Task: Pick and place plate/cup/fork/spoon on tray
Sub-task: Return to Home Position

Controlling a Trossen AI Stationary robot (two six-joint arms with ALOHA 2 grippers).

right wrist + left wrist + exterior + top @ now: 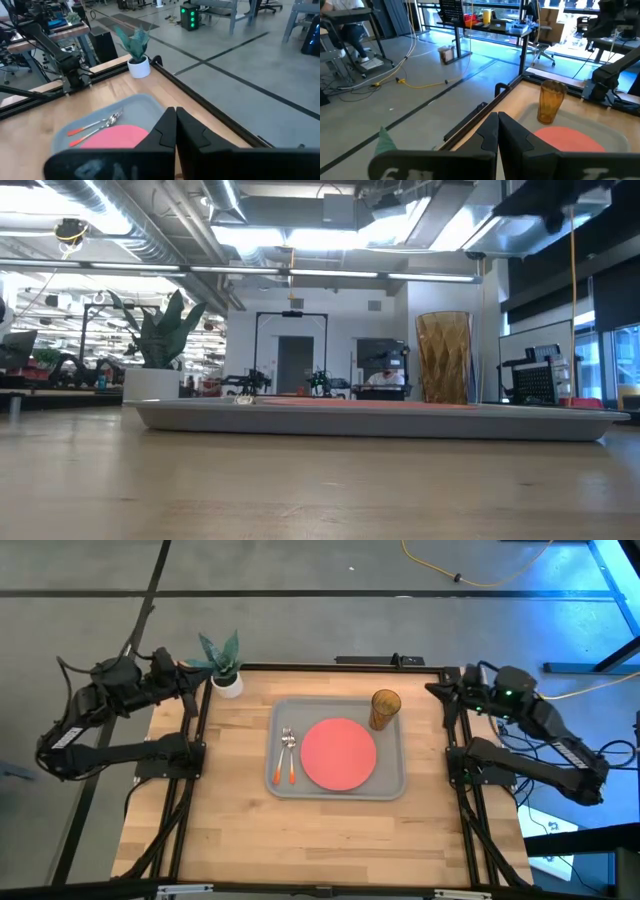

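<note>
Centrally, tray [300, 712] holds plate [338, 753], well apart from left pincer [498, 120], right pincer [175, 114].

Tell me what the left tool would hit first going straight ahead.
Likely nothing near: the shut left tool aims along the table's black far rail, with the cup off to one side. Depth is unclear.

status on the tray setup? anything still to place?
Done: the plate, the cup and the two orange-handled utensils all sit on the tray. In hand: nothing. The left gripper and right gripper are shut and empty, off at the table's left and right edges. Left: no placing that I can see, at most parking the arms.
</note>
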